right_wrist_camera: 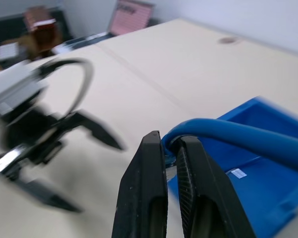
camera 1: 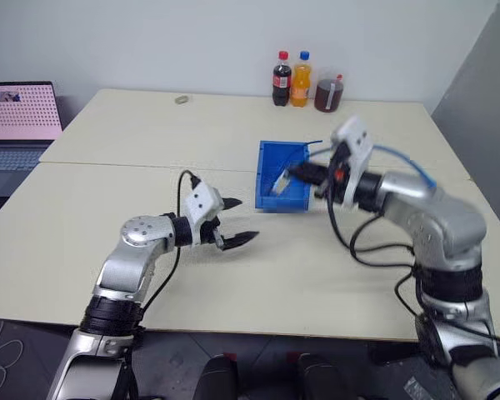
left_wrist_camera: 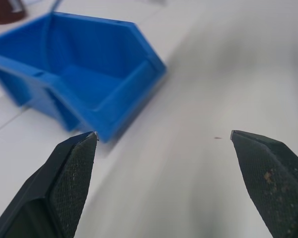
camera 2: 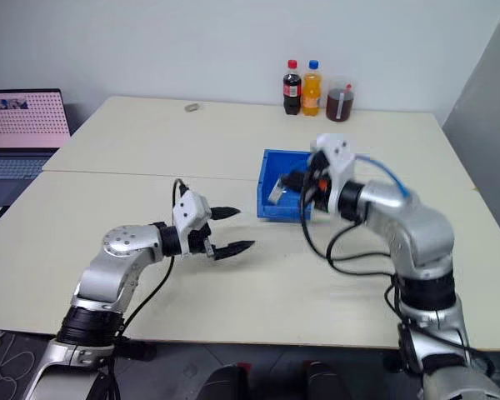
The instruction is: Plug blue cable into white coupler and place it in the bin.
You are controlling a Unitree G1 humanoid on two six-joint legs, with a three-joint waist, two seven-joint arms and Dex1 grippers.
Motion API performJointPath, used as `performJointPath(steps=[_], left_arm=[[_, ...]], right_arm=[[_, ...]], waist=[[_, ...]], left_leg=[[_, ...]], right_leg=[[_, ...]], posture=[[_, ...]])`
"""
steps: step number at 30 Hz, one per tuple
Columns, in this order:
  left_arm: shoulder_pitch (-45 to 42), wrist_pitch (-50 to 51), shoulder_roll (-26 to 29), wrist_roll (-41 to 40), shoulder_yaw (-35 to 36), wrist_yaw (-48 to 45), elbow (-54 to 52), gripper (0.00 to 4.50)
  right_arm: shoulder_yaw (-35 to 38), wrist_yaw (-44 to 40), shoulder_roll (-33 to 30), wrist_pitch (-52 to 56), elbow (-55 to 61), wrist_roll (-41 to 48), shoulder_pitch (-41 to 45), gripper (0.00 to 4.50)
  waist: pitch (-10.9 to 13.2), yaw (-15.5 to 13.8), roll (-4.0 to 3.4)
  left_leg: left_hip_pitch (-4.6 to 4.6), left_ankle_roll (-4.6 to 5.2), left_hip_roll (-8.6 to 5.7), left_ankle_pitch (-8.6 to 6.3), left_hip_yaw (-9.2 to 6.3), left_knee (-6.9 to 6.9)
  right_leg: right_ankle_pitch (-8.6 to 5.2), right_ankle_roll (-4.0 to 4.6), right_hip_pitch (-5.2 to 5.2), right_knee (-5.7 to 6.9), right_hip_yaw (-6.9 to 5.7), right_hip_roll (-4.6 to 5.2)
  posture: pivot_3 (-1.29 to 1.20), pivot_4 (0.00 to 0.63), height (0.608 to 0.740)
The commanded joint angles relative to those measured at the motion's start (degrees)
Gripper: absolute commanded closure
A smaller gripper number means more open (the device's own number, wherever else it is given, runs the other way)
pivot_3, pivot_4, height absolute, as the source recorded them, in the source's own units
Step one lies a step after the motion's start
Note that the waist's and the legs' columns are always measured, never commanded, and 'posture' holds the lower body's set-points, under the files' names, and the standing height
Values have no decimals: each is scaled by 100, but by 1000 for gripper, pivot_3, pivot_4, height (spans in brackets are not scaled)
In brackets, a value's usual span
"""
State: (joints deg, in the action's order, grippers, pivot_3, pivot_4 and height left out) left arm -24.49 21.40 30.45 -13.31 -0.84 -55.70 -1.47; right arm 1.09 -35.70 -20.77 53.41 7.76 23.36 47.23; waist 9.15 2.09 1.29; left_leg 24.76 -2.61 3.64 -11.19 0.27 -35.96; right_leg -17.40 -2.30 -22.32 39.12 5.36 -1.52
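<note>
From my head camera I have the bin sitting just past the centre of the table, its long axis running roughly 12 to 6 o'clock, the lower front lip toward me at 6. My right gripper hangs above the bin's right side, pointing toward 9 o'clock, fingers pressed nearly together and pinching the blue cable right at its end. In the right wrist view the cable leaves the fingertips, bends sharply and trails away over the bin's open top; in the head view it arcs back past the wrist toward 3 o'clock. A small pale piece shows just ahead of the fingertips over the bin, at about 7 o'clock from them; I take it for the white coupler, though I cannot tell whether the plug is seated in it. My left gripper is above the table at about 7 o'clock from the bin, clear of it, spread wide and holding nothing, tips pointing toward 3 o'clock. Two bottles and a jug stand at the far edge at 12, a laptop at 10.
</note>
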Motion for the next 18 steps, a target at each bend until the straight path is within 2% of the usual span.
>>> performJointPath(steps=[1,4,6,10,13,18], left_arm=[[-91,56,55,-132,173,191,-156,0],[-165,-22,61,-111,148,238,-65,0],[-218,-100,77,-109,153,223,29,0],[-269,-231,128,-105,155,180,199,0],[-338,-324,178,-125,195,146,377,0],[-523,-418,325,-134,291,59,807,0]], right_arm=[[-42,135,204,-938,-1727,-397,742,4494],[-282,-29,245,-1578,-3190,-792,1260,4494],[-528,-353,85,-1836,-3862,-1049,1469,3788],[-827,-986,-243,-2073,-4419,-1326,1643,2818],[-1051,-1688,-754,-1928,-4196,-1436,1527,1902],[-1113,-2496,-1632,-1303,-3025,-1250,934,769]], waist=[[2,-6,-1],[7,-18,-2],[10,-30,0],[19,-37,-6],[21,-26,-9],[27,-35,-15]], left_leg=[[0,0,0,0,2,0],[1,0,-2,0,7,1],[3,0,-4,0,10,2],[7,-1,-13,-1,20,4],[11,-1,-11,-2,30,10],[17,-1,-10,-2,31,16]], right_leg=[[2,3,-1,0,1,0],[15,26,-2,-4,3,2],[15,27,-3,-6,3,5],[15,27,-6,-9,4,21],[15,28,-15,-8,12,22],[14,30,-27,-6,10,20]], posture=[[0,150,740],[0,150,740],[0,150,740],[0,150,740],[0,150,740],[0,150,740]])
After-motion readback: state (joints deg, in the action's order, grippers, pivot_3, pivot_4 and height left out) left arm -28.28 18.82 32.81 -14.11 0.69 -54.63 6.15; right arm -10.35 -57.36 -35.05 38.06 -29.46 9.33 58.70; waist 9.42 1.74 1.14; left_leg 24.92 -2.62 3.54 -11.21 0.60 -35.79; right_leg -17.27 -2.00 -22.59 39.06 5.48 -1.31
